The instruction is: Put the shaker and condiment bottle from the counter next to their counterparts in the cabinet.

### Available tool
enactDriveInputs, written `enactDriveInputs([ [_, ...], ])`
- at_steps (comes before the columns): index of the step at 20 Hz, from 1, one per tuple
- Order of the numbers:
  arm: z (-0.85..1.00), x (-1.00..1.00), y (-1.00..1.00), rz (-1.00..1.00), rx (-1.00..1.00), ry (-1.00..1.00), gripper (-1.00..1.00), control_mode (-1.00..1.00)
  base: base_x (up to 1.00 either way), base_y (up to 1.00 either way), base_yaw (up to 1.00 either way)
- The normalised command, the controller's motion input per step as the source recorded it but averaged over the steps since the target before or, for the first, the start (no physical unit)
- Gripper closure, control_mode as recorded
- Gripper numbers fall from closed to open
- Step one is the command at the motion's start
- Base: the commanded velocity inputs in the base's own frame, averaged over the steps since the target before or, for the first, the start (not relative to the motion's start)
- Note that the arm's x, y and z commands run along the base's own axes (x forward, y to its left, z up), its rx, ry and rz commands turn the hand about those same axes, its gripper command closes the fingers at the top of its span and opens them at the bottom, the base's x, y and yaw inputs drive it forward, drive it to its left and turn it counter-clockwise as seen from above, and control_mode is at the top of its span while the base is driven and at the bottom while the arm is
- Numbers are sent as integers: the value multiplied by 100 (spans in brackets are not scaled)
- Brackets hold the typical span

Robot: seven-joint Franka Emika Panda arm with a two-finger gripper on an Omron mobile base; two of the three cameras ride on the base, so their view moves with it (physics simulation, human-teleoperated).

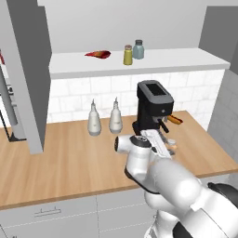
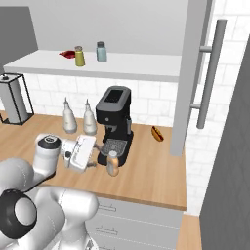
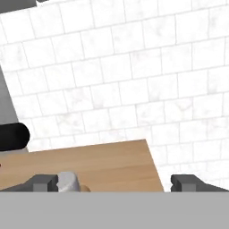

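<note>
Gripper [image 3: 114, 182] jaws spread wide and empty, low beside the condiment bottle [image 2: 113, 163] standing on the counter [image 2: 146, 171] in front of the coffee machine [image 2: 114, 124]; bottle looks light, smooth glass, likely slippery and breakable, best taken around the body below the cap.

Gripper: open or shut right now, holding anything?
Gripper: open, jaws wide apart, holding nothing. The condiment bottle stands on the counter close ahead of it, its pale cap just inside one fingertip in the hand view.
</note>
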Motion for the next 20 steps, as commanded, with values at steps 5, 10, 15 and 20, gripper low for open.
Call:
enactDriveInputs([
  [5,-45,44,-21,27,1,-8,-100,-100,0,0,0],
  [10,-9,4,-10,5,0,0,-100,-100,0,0,0],
  [15,-13,13,-22,0,3,0,-100,-100,0,0,0],
  [20,-18,26,-22,0,6,0,-100,-100,0,0,0],
])
